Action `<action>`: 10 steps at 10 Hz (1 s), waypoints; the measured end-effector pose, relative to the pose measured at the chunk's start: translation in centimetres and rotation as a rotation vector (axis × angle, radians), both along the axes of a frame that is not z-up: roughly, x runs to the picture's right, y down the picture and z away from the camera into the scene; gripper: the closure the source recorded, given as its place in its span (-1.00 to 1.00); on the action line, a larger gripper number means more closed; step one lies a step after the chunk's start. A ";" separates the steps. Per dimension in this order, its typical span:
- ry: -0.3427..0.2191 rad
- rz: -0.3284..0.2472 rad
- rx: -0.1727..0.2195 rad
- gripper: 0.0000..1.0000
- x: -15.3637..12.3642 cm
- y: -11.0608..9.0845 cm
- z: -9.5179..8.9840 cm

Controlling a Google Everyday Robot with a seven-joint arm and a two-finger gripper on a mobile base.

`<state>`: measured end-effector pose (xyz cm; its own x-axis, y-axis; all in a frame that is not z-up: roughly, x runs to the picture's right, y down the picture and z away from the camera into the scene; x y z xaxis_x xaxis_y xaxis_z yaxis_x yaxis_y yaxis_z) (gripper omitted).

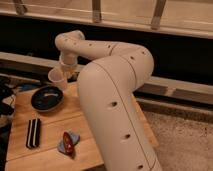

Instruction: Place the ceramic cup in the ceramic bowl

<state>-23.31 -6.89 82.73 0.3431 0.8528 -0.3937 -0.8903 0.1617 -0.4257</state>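
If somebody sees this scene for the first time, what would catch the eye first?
The big white arm fills the middle, bending over the wooden table. Its gripper, at upper left, holds the pale cup in the air, near the far right edge of the dark bowl.

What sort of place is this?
Probably an indoor lab or office edge: wooden table, speckled floor, railing posts above. The gripper holds the ceramic cup near the table's back edge.

The ceramic cup in the gripper is showing plain cream-white; the ceramic bowl is gleaming dark blue, black-rimmed
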 end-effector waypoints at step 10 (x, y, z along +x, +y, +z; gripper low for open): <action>-0.033 -0.087 -0.030 0.99 -3.5 2.6 -1.1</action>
<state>-26.82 -4.25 81.60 0.4288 0.8070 -0.4060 -0.8588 0.2247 -0.4603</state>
